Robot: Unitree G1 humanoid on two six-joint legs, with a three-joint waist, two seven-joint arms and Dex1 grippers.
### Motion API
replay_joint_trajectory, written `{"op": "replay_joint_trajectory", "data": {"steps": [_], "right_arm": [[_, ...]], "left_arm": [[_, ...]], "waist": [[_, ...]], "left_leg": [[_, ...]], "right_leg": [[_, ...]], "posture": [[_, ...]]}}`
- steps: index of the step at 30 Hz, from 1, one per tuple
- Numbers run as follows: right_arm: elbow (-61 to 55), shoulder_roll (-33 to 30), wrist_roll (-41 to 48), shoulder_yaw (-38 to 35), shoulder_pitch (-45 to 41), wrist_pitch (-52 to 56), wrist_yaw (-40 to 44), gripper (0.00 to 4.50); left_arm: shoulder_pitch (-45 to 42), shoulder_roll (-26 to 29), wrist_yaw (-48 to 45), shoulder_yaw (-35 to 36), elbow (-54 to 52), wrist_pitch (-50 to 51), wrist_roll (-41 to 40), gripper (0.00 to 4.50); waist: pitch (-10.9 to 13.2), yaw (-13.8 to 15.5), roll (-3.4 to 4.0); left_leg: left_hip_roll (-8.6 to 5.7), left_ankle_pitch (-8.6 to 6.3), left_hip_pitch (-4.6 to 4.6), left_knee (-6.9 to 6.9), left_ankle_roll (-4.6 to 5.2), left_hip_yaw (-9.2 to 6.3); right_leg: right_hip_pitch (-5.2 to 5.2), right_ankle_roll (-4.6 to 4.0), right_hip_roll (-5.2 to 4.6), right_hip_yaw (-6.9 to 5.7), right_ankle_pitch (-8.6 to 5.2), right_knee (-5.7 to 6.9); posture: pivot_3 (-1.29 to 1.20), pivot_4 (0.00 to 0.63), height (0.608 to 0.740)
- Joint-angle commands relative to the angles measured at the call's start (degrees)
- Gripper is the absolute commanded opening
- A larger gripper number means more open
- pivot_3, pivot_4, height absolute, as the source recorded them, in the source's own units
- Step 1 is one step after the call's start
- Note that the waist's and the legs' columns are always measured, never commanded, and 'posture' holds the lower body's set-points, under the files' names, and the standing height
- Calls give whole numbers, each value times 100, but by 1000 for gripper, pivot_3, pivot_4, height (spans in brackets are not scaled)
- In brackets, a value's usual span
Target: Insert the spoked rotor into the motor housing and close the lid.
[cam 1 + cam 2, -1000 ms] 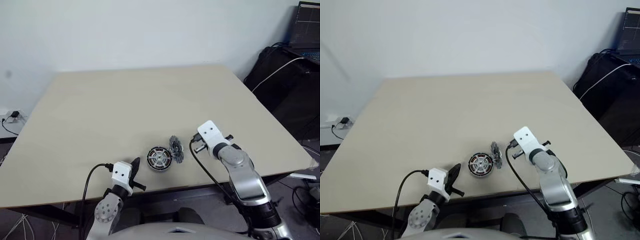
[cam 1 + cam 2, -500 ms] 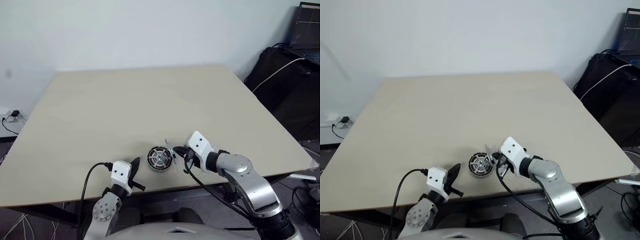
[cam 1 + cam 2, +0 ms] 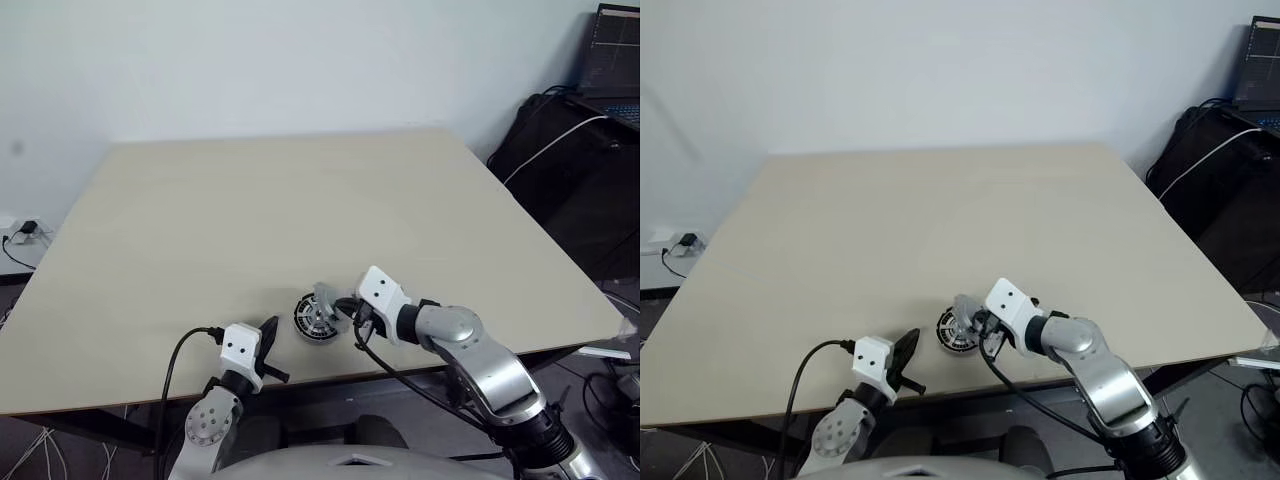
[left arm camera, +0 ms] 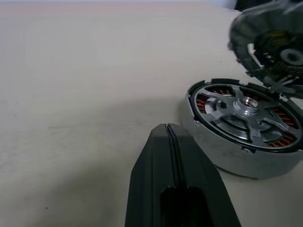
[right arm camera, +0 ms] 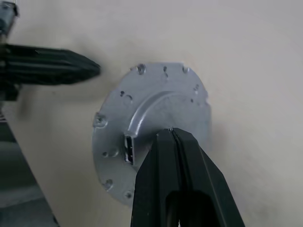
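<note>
The lid (image 5: 151, 137), pinched in the closed right hand (image 3: 345, 308), hangs tilted just above the motor housing (image 4: 246, 125), lower centre on the bench (image 3: 250, 210), rotor already seated. Best levelled and centred before lowering. The left hand (image 3: 268, 345) sits closed, empty, nearby.

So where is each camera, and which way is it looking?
Left eye: on the head, looking forward and down at the table; both arms show.
Right eye: beside it, same direction, same scene.
Left wrist: on the left wrist, looking along its shut jaws at the motor housing, with the spoked rotor inside and the lid tilted above.
Right wrist: on the right wrist, looking along its jaws, shut on the lid; the left jaws show too.
Shared: both wrist views see the lid.
</note>
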Motion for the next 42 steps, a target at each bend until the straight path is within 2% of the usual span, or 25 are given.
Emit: {"op": "replay_joint_trajectory", "data": {"steps": [1,9,26,29,41,42], "right_arm": [[190,160,69,107,-223,-174,-4,38],[928,492,-61,360,-510,-259,-106,38],[1690,398,-130,428,-669,-508,-5,38],[1661,504,64,141,-707,-880,7,613],[1874,246,160,153,-802,-1045,497,4483],[1858,217,183,176,-796,-1036,577,4483]], "left_arm": [[-84,1,-16,57,95,-241,-40,0],[-60,-18,15,77,170,-358,-14,0],[-34,-22,130,22,-165,-145,25,0],[12,-22,152,-17,-353,-17,41,0],[137,27,149,-40,-720,282,18,0],[147,30,147,-34,-722,278,15,0]], "waist": [[-1,-3,2],[-2,2,-1],[-23,-1,0],[-22,-5,1],[-19,-3,2],[-19,-3,2]], "left_leg": [[0,0,0,0,0,0],[-2,0,0,-1,0,0],[-1,0,6,0,0,0],[-1,0,6,0,0,0],[-2,-1,4,-2,1,1],[-2,0,4,-2,1,1]], "right_leg": [[0,0,0,0,0,0],[0,-22,0,0,14,0],[6,-13,0,-1,9,1],[5,-2,0,0,2,2],[3,-18,1,1,12,0],[3,-16,0,1,10,0]], "posture": [[0,0,740],[0,0,740],[0,0,740],[0,0,740],[0,0,740],[0,0,740]]}}
